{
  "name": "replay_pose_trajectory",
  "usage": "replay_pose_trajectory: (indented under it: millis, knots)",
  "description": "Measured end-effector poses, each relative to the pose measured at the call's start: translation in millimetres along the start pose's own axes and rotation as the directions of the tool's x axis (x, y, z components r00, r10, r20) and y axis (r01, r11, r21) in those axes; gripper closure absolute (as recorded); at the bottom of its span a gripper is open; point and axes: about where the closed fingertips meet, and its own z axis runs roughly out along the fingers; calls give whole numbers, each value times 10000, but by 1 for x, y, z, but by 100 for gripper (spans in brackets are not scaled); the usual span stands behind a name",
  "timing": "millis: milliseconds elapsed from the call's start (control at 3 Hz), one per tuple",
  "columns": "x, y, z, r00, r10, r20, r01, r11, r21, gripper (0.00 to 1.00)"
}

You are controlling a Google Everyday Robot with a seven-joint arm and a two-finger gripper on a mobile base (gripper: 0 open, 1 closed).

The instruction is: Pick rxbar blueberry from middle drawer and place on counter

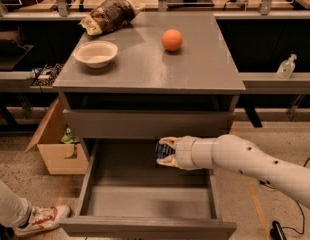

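Observation:
The middle drawer [145,199] is pulled open below the grey counter [145,69]. My gripper [164,151] reaches in from the right on a white arm and hangs above the drawer's back part, just under the closed upper drawer front. It is shut on the rxbar blueberry [160,152], a small dark blue bar seen between the pale fingers [167,142]. The bar is lifted off the drawer floor.
On the counter stand a white bowl [96,53], an orange [172,40] and a brown mottled snack bag [109,15]. A cardboard box [57,144] sits left of the cabinet. A person's shoe [40,219] is at the lower left. A bottle [286,66] stands on the right shelf.

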Motion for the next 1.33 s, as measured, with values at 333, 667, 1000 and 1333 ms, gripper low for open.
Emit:
replay_pose_trajectory:
  millis: [333,667,1000,1333]
  knots:
    - [-20,-23,-44,9952,-823,-526,866,9926,854,100]
    - [-25,-29,-52,9932,-972,-645,1032,9899,972,100]
    - [-27,-32,-53,9924,-1045,-652,1107,9887,1006,100]
    - [-36,-57,-76,9841,-1490,-964,1607,9788,1274,100]
